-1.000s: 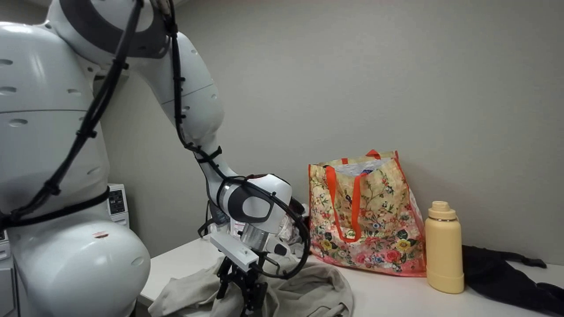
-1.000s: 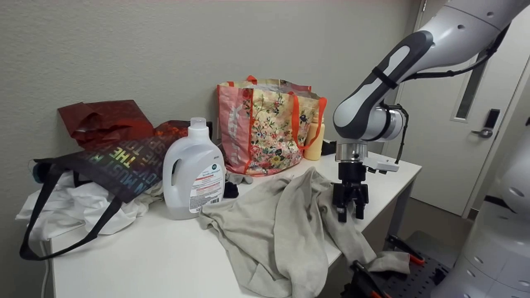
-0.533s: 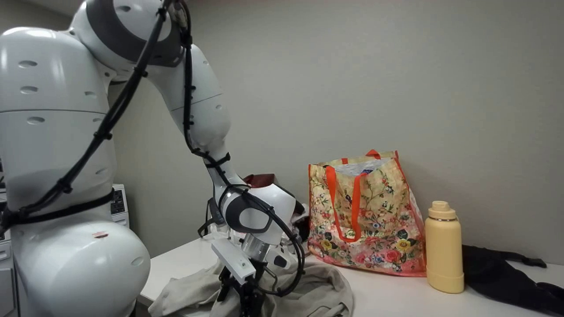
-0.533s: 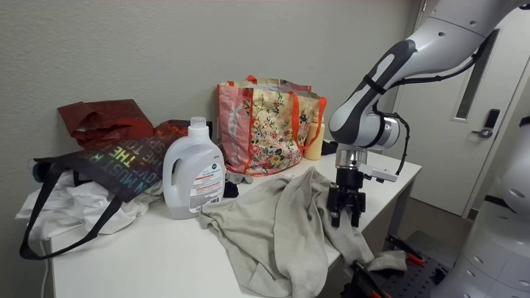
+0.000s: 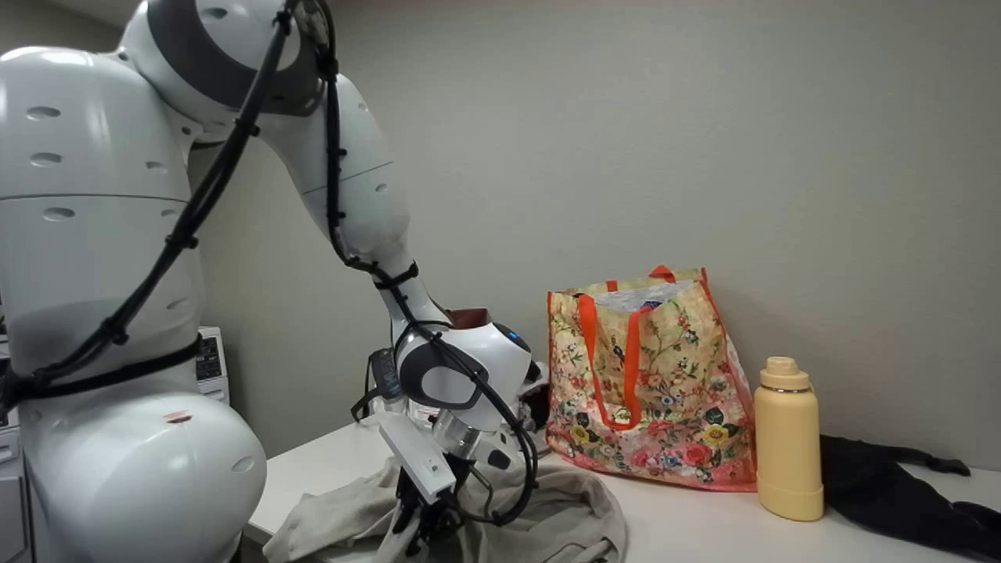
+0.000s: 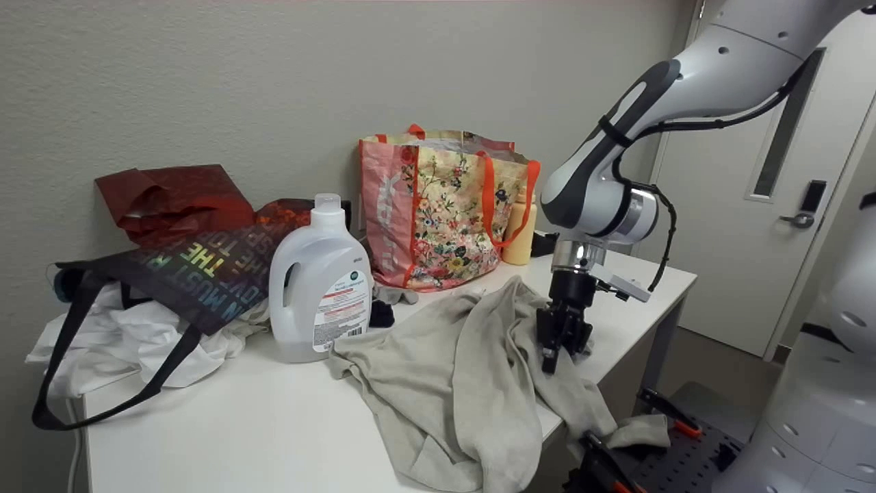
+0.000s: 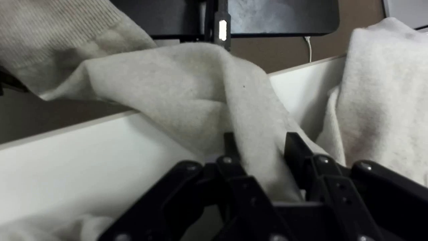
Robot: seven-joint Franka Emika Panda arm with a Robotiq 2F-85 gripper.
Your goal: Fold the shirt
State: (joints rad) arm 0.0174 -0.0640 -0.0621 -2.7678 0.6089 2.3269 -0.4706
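The grey-beige shirt [image 6: 438, 390] lies rumpled over the table, part of it hanging past the near edge. One long strip of it, a sleeve with a ribbed cuff [image 7: 63, 30], reaches off the tabletop in the wrist view. My gripper [image 6: 565, 352] points down at this strip, low over the table edge. A raised fold of the shirt [image 7: 257, 127] stands between the fingers [image 7: 299, 150]. The jaws are partway together, with a clear gap between the tips. Whether both sides press on the cloth is hard to see. In an exterior view the arm partly covers the gripper [image 5: 413, 533].
A floral tote bag [image 6: 452, 219] stands against the wall, beside a yellow bottle [image 5: 788, 446] and a black cloth heap [image 5: 884, 493]. A detergent bottle [image 6: 321, 294] stands behind the shirt. White cloth [image 6: 137, 335] and a dark printed bag [image 6: 212, 267] lie at the table's end.
My gripper has come down onto the shirt strip and shifted slightly towards the table's middle. Its jaws, wide apart before, have drawn closer around the fold. The hanging cuff has moved a little.
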